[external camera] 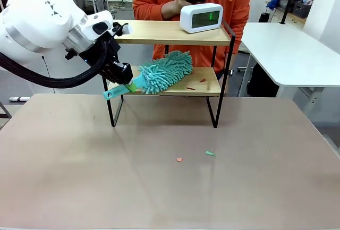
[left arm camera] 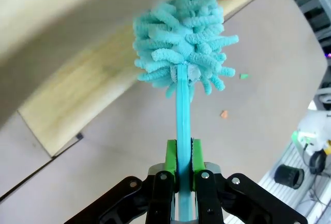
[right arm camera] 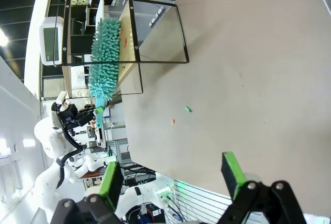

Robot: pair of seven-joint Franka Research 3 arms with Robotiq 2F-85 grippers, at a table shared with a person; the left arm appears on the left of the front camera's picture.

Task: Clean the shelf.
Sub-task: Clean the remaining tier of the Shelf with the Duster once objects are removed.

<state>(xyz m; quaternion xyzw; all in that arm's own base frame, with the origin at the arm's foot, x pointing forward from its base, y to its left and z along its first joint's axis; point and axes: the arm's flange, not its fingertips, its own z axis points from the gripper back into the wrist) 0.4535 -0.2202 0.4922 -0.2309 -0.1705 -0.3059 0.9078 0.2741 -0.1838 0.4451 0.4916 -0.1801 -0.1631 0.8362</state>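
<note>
My right claw [right arm camera: 170,175] hangs spread wide, empty. My left claw [left arm camera: 183,151] is clamped on the thin, stiff handle of the duster [left arm camera: 181,38], the right hold; its soft head lies over the lower board. The shelf [external camera: 159,32], at the far side of the surface [external camera: 159,187], looks light and may skid: sweep gently.

The shelf [external camera: 154,32] looks matt wood, the duster [external camera: 167,70] fluffy.

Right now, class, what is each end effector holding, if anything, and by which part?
The left end effector grips the teal duster by its handle; the right end effector, jaws open, holds nothing.
</note>
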